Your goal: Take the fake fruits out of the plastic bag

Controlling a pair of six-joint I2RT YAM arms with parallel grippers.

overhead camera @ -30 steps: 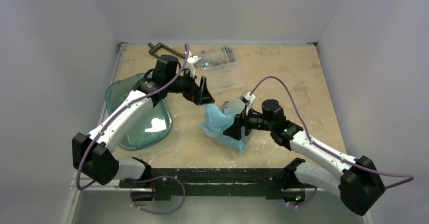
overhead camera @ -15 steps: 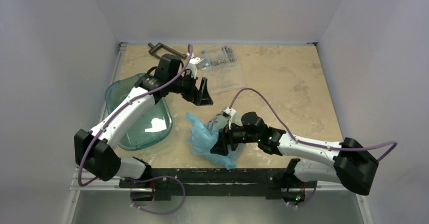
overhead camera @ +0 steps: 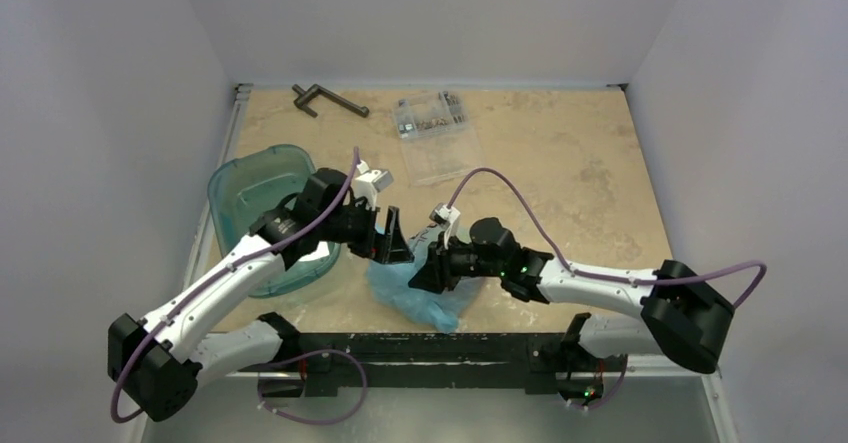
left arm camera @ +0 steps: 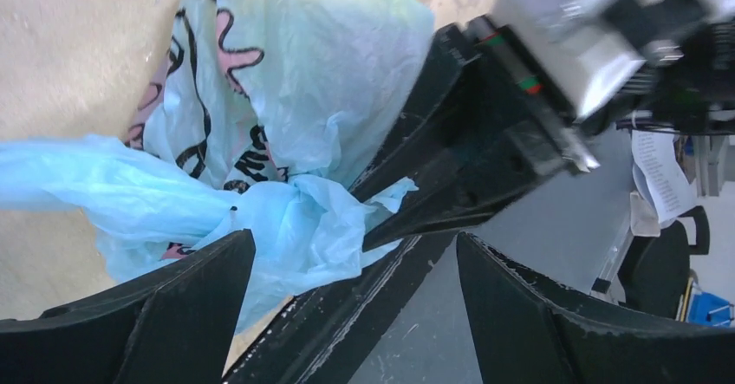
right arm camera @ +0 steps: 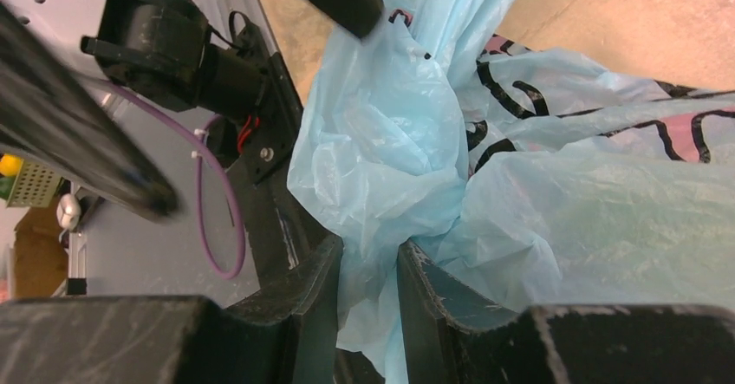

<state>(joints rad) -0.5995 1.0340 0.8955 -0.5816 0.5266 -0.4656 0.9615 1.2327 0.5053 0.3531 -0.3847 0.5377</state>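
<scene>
The light-blue plastic bag point(overhead camera: 415, 291) lies crumpled near the table's front edge, its printed panel point(left arm camera: 234, 98) facing up. My right gripper point(right arm camera: 368, 271) is shut on a bunched fold of the plastic bag point(right arm camera: 520, 211), which is squeezed between its two fingers point(right arm camera: 316, 297). In the top view the right gripper point(overhead camera: 425, 268) sits on the bag's upper right part. My left gripper point(overhead camera: 392, 241) hangs open just to the bag's upper left. Its fingers point(left arm camera: 173, 315) stand wide apart with only the bag's edge beside them. The fake fruits are hidden; none shows through the plastic.
A teal translucent tub point(overhead camera: 245, 178) stands at the left, partly under the left arm. A clear flat parts box point(overhead camera: 437, 128) and a dark metal handle point(overhead camera: 328, 99) lie at the back. The black front rail point(overhead camera: 420, 345) runs just below the bag.
The right gripper dragged the bag toward the front edge and closed on a fold of it. The left arm swung from the back down to the bag's left side, still open.
</scene>
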